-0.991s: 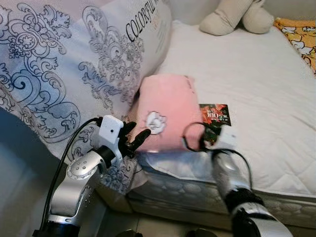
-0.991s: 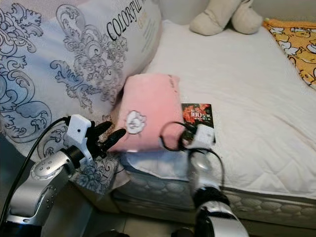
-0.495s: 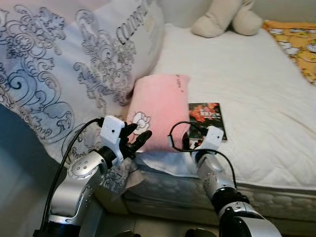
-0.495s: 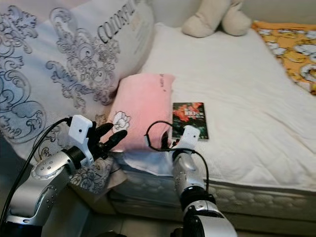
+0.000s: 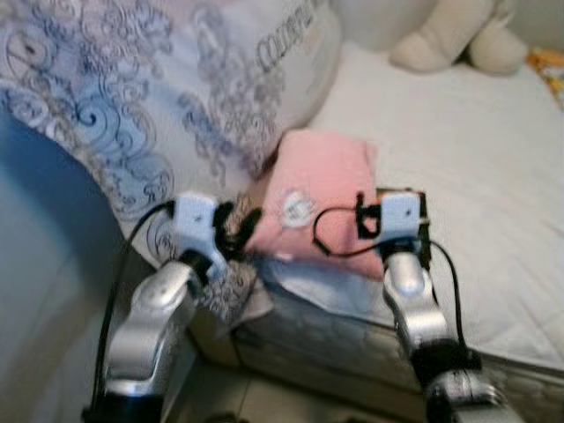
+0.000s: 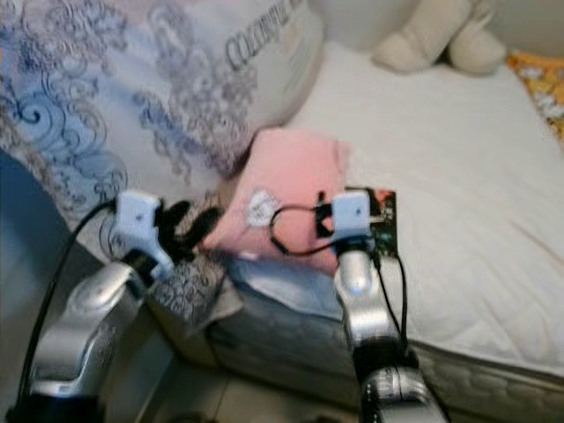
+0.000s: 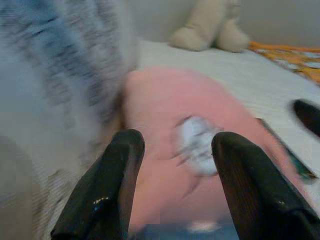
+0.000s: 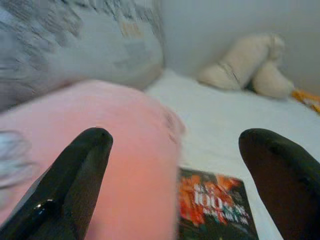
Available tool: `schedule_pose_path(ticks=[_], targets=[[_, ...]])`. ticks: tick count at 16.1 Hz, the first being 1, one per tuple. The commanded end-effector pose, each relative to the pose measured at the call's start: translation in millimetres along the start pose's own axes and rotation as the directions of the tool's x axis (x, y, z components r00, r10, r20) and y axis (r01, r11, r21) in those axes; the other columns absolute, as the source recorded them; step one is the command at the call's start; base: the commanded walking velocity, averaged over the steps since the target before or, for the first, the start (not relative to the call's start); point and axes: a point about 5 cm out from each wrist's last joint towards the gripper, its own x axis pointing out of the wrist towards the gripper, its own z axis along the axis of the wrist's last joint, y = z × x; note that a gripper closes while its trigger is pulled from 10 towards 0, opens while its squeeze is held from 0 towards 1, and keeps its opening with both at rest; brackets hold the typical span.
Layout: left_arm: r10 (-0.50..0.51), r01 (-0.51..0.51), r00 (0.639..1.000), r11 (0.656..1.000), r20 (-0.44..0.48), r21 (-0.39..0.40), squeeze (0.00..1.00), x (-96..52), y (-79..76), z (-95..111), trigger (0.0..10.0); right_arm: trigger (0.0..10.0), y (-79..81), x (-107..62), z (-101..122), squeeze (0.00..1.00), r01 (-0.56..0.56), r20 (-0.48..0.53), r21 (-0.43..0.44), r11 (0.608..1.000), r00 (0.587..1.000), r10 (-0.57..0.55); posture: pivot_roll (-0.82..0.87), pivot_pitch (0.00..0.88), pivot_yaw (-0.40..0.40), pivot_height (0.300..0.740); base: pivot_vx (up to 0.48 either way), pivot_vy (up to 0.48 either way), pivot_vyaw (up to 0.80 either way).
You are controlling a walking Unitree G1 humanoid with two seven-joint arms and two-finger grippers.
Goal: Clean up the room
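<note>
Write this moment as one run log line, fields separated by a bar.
left gripper: open, at pink pillow | right gripper: open, over book | book: flat on mattress, beside pillow | held: nothing

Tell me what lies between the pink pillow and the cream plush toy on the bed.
Bare white mattress and nothing else, seen in the right eye view: pink pillow near the edge, cream plush toy at the far end.

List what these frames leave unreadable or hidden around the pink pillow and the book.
- Book: title blurred in the right wrist view; in the head views the right arm's camera block covers part of it.
- Pink pillow: its white emblem is motion-smeared, design unclear.
- Large patterned pillow: cut off by the frame's edge.
- Plush toy: its upper part is cropped.
- Right end effector: open; its fingertips lie behind its wrist in the head views.
</note>
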Motion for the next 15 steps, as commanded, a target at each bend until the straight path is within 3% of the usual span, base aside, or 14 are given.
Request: schedule_pose_path(ticks=[1,5,7,8,9,11,15], targets=[[-0.01,0.01,1.0,1.0,-0.013,0.012,0.0,-3.1,-3.7,-1,10.0,10.0,6.7,-9.4,3,0.0,-0.049,0.016,0.016,0.999,0.999,0.049,-0.01,0.0,0.035,0.736,0.0,0.0,0.0],[-0.08,0.092,0.971,0.995,-0.224,0.044,0.0,-14.9,-3.6,-28,10.0,10.0,-4.0,-48.3,-6,0.0,-0.037,-0.129,0.103,0.994,0.99,0.05,0.0,0.0,0.016,0.736,0.0,0.0,0.0],[-0.084,0.109,0.944,0.992,-0.32,0.06,0.0,-6.4,4.8,-28,10.0,10.0,3.4,-56.7,-2,0.0,-0.057,-0.225,0.225,0.973,0.968,0.109,0.0,0.0,0.009,0.736,0.0,0.0,0.0],[-0.078,0.105,0.937,0.993,-0.34,0.062,0.0,-2.8,7.9,-27,10.0,10.0,7.7,-54.5,-5,0.0,-0.049,-0.267,0.284,0.957,0.955,0.128,-0.01,0.0,0.011,0.736,0.0,0.0,0.0],[-0.094,0.123,0.923,0.991,-0.373,0.054,0.0,2.1,10.8,-27,10.0,10.0,18.6,-50.2,-13,0.0,-0.032,-0.349,0.412,0.91,0.918,0.19,0.0,0.0,0.014,0.736,0.0,0.0,0.0],[-0.11,0.145,0.898,0.988,-0.425,0.049,0.0,11.7,14.7,-32,10.0,10.0,28.5,-41.5,-23,0.0,-0.008,-0.43,0.484,0.875,0.868,0.247,0.0,0.0,0.014,0.736,0.0,0.0,0.0],[-0.098,0.12,0.865,0.993,-0.492,0.014,0.0,38.1,21.5,-50,10.0,10.0,43.0,-27.7,-45,0.0,0.037,-0.548,0.486,0.873,0.791,0.272,0.0,0.0,0.026,0.736,0.0,0.0,0.0]])
